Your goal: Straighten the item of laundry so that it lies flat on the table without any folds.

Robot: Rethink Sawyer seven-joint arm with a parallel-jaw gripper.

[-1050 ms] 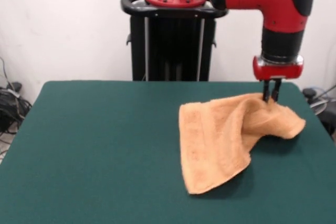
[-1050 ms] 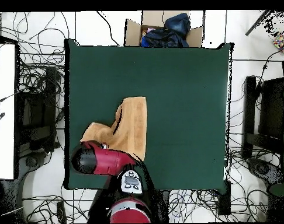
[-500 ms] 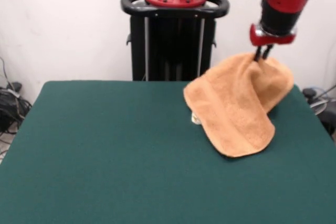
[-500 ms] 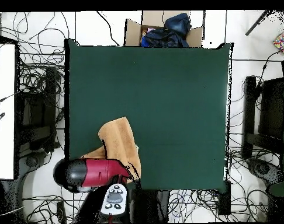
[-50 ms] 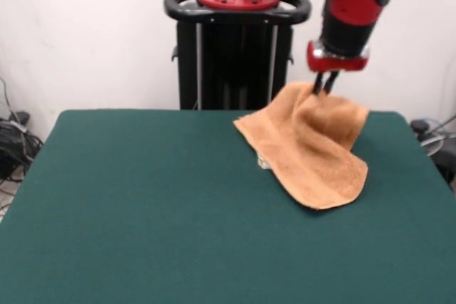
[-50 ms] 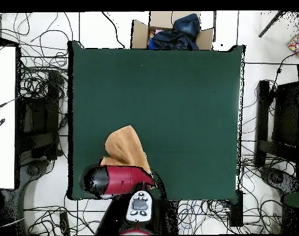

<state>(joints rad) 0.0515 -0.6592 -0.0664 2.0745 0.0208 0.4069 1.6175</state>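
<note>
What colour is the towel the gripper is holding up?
Light orange-peach towel, clearest in the front view.

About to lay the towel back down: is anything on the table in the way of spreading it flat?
Nothing visible is. The gripper holds the towel lifted by one edge, with its lower part hanging down to the table. The green top around it shows no other objects in either view.
</note>
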